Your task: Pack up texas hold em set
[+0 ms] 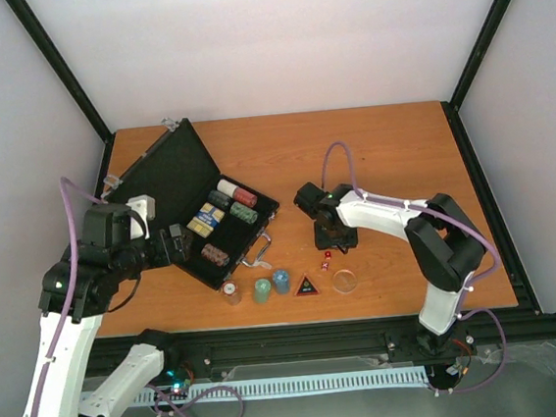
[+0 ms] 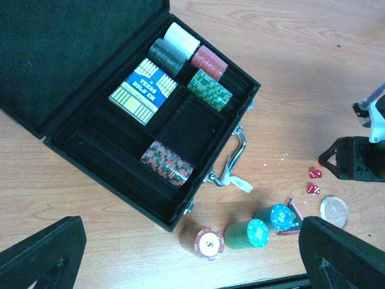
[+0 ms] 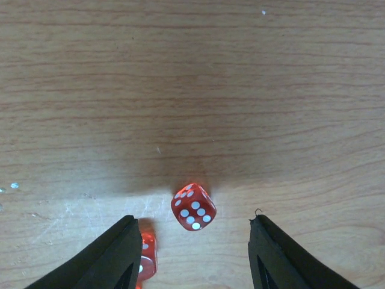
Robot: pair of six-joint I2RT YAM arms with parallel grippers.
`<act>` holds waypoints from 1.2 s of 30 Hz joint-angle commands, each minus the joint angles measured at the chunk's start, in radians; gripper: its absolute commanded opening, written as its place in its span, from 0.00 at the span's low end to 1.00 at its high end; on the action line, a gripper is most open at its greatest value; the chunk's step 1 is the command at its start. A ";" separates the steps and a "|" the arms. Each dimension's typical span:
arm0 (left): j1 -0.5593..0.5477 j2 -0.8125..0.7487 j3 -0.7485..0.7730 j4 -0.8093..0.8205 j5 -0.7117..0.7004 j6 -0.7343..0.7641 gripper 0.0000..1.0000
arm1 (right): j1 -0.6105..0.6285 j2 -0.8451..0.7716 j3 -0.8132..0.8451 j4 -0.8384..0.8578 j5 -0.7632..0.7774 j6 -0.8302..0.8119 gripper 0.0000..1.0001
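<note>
From above, the open case (image 1: 162, 175) lies left on the wooden table (image 1: 391, 158), with the left gripper (image 1: 176, 240) beside it and the right gripper (image 1: 332, 241) over the red dice (image 1: 327, 257). In the left wrist view, its fingers (image 2: 45, 253) are spread wide and empty. In the right wrist view, the fingers (image 3: 108, 253) stand apart either side of one die (image 3: 193, 207) (tiny, hard, slick, quick to roll), so you should pinch its flat faces.

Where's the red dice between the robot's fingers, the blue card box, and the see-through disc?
red die (image 3: 193, 207), right wrist view, middle of its dotted face.
card deck (image 2: 143, 91), left wrist view, centre of its blue-and-yellow top.
clear disc (image 2: 334, 211), left wrist view, centre of its top.
</note>
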 commanded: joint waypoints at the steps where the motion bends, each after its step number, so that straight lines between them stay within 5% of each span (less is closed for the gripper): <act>1: -0.005 0.003 0.000 0.025 -0.002 0.002 1.00 | -0.011 0.023 -0.005 0.026 -0.008 0.007 0.51; 12: -0.005 0.023 -0.006 0.045 -0.001 0.001 1.00 | -0.049 0.049 -0.040 0.073 -0.041 0.028 0.49; 31: -0.005 0.051 -0.015 0.074 -0.002 0.002 1.00 | -0.067 0.076 0.001 0.064 -0.061 -0.017 0.09; 36: -0.005 0.049 -0.015 0.081 -0.001 0.001 1.00 | -0.067 0.062 0.083 0.003 -0.016 -0.050 0.07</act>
